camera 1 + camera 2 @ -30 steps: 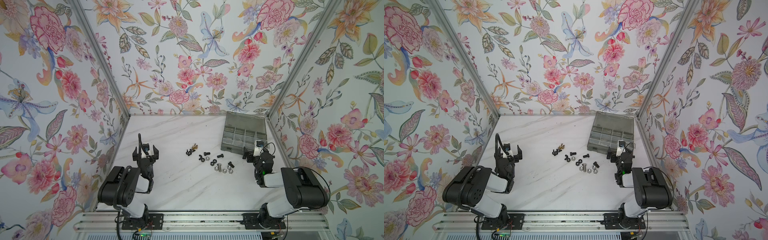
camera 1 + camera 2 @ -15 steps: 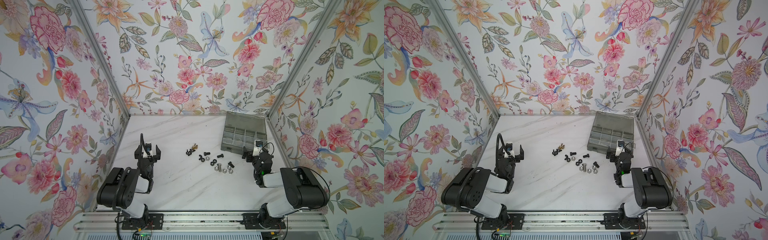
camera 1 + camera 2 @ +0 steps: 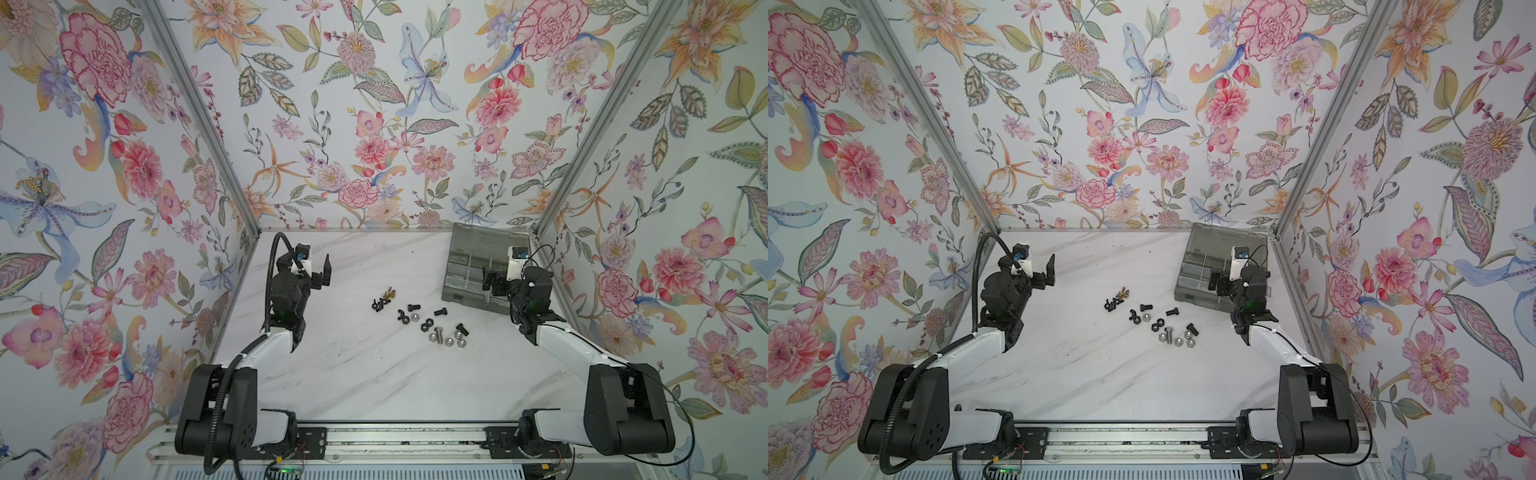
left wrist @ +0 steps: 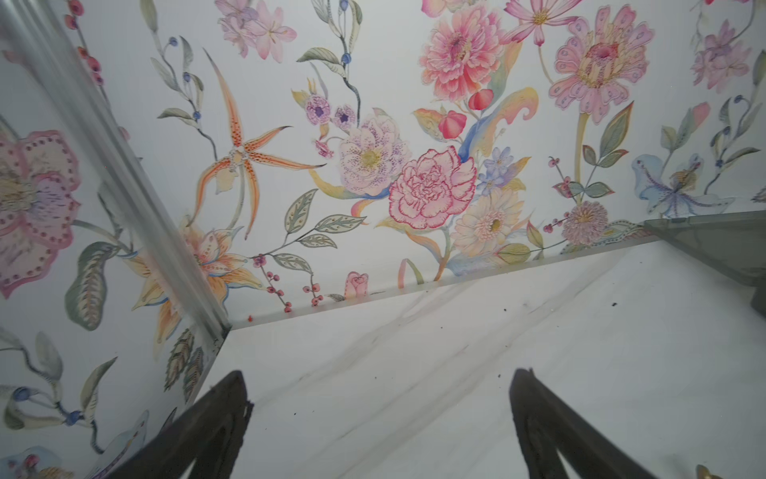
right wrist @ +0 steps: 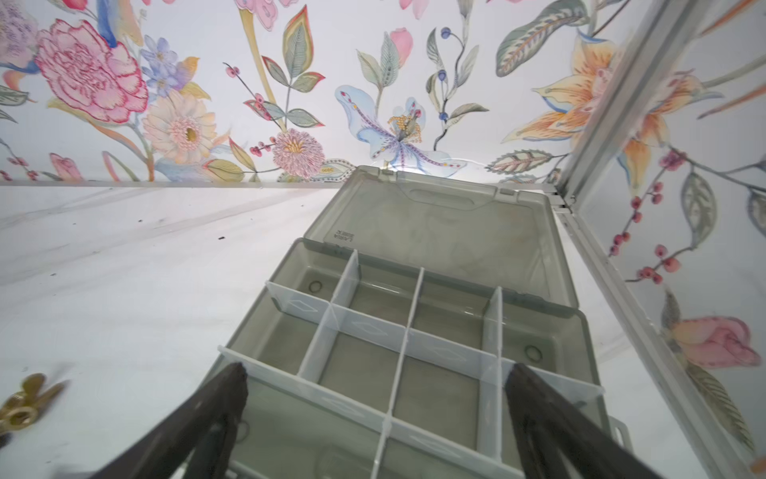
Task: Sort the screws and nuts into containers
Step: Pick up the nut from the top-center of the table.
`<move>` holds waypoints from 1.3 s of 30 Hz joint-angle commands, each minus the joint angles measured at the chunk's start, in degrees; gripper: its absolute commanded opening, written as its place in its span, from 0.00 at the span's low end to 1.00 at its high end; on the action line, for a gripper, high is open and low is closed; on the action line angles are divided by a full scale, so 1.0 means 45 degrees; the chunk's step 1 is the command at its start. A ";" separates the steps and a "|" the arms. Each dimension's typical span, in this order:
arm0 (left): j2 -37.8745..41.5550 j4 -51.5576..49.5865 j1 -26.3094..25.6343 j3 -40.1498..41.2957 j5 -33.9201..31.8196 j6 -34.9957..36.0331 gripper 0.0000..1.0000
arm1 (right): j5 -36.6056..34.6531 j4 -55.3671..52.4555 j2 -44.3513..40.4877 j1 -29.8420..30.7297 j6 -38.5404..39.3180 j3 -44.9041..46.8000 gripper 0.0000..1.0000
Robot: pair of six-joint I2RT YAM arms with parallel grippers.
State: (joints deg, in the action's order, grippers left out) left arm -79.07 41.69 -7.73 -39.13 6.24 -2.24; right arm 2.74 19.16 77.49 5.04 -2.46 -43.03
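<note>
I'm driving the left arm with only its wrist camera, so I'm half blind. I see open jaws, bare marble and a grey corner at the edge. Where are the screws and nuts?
Observer: In a top view the screws and nuts lie loose mid-table. They are to the right of your left gripper and nearer the arms' bases.
Operator: And that grey corner, is it the box, ready to take parts?
Observer: Yes. It is the lid of the organizer box, folded back open. The right wrist view shows no hardware in the compartments it can see.
</note>
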 commanded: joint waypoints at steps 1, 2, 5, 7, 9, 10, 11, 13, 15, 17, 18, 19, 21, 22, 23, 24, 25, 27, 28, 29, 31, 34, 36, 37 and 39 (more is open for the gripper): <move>-0.1263 -0.3274 -0.0383 -0.1869 0.1813 -0.0761 0.99 | 0.1127 -0.4949 0.0611 0.0655 -0.0923 -0.1968 0.99; -0.1678 -0.3855 -0.0494 -0.2475 0.1989 -0.0743 0.99 | 0.0995 -0.5632 0.0818 0.0940 -0.1041 -0.2446 0.99; -0.3366 -0.6199 -0.0849 -0.4552 0.2280 -0.0413 0.99 | 0.0409 -0.6857 0.1341 0.1978 -0.1504 -0.3275 0.99; -0.4465 -0.8012 -0.1230 -0.6047 0.2292 0.0176 0.99 | 0.0341 -0.7208 0.1592 0.2545 -0.1790 -0.3559 0.99; -0.5440 -0.9431 -0.1759 -0.7247 0.1888 0.0768 0.99 | 0.0517 -0.7284 0.1781 0.2794 -0.2217 -0.3622 0.99; -0.5892 -1.0008 -0.2047 -0.7791 0.1723 0.1064 0.99 | 0.0705 -0.7278 0.1857 0.2843 -0.2409 -0.3639 0.99; -0.6241 -1.0404 -0.2292 -0.8167 0.1661 0.1245 0.99 | 0.0818 -0.7283 0.1953 0.2892 -0.2515 -0.3661 0.99; -0.6858 -1.0914 -0.2810 -0.8818 0.1583 0.1520 0.99 | 0.0942 -0.7282 0.2128 0.2976 -0.2655 -0.3700 0.99; -0.7186 -1.1003 -0.3191 -0.9110 0.1672 0.1518 0.99 | 0.0999 -0.7283 0.2230 0.3044 -0.2719 -0.3701 0.99; -0.7430 -1.1031 -0.3585 -0.9353 0.1879 0.1551 0.99 | 0.1002 -0.7284 0.2292 0.3101 -0.2745 -0.3701 0.99; -0.7582 -1.1153 -0.3756 -0.9518 0.1903 0.1618 0.99 | 0.0980 -0.7282 0.2281 0.3128 -0.2792 -0.3691 0.99; -0.7723 -1.1296 -0.3952 -0.9669 0.1829 0.1659 0.99 | 0.0984 -0.7271 0.2272 0.3148 -0.2803 -0.3681 0.99; -0.8179 -1.1811 -0.4273 -1.0151 0.1647 0.1715 0.99 | 0.0933 -0.7284 0.2245 0.3194 -0.2832 -0.3652 0.99; -0.8424 -1.2079 -0.4385 -1.0420 0.1545 0.1709 0.99 | 0.0897 -0.7279 0.2210 0.3220 -0.2820 -0.3632 0.99; -0.8603 -1.2255 -0.4443 -1.0601 0.1416 0.1665 0.98 | 0.0895 -0.7291 0.2176 0.3234 -0.2840 -0.3613 0.99; -0.8762 -1.2340 -0.4483 -1.0735 0.1196 0.1569 0.96 | 0.0886 -0.7314 0.2158 0.3269 -0.2852 -0.3606 0.99; -0.8898 -1.2331 -0.4494 -1.0810 0.1010 0.1436 0.95 | 0.0874 -0.7333 0.2118 0.3280 -0.2852 -0.3584 0.99; -0.9009 -1.2331 -0.4494 -1.0967 0.0676 0.1161 0.92 | 0.0753 -0.7416 0.2075 0.3332 -0.2840 -0.3564 0.99; -0.9056 -1.2346 -0.4494 -1.1061 0.0558 0.1090 0.90 | 0.0704 -0.7512 0.2038 0.3379 -0.2871 -0.3582 0.99; -0.9085 -1.2351 -0.4493 -1.1138 0.0483 0.1021 0.89 | 0.0693 -0.7584 0.2022 0.3417 -0.2878 -0.3617 0.99; -0.9166 -1.2331 -0.4492 -1.1215 0.0391 0.0882 0.86 | 0.0562 -0.7675 0.1989 0.3525 -0.2856 -0.3642 0.99; -0.9432 -1.2493 -0.4485 -1.1501 0.0312 0.0743 0.84 | 0.0369 -0.7710 0.1942 0.3678 -0.2871 -0.3642 0.99; -0.9682 -1.2650 -0.4495 -1.1740 0.0228 0.0573 0.80 | 0.0345 -0.7695 0.1957 0.3719 -0.2843 -0.3661 0.99; -0.9809 -1.2663 -0.4507 -1.1837 0.0159 0.0445 0.77 | 0.0317 -0.7729 0.1955 0.3751 -0.2834 -0.3681 0.99; -0.9959 -1.2643 -0.4494 -1.1931 0.0201 0.0213 0.70 | 0.0280 -0.7750 0.1977 0.3772 -0.2770 -0.3693 0.99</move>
State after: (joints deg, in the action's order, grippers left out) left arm -122.04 -13.30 -28.14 -91.02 8.43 0.40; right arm 5.30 -14.22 87.20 21.69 -14.63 -58.43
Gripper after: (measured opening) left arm 0.711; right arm 0.992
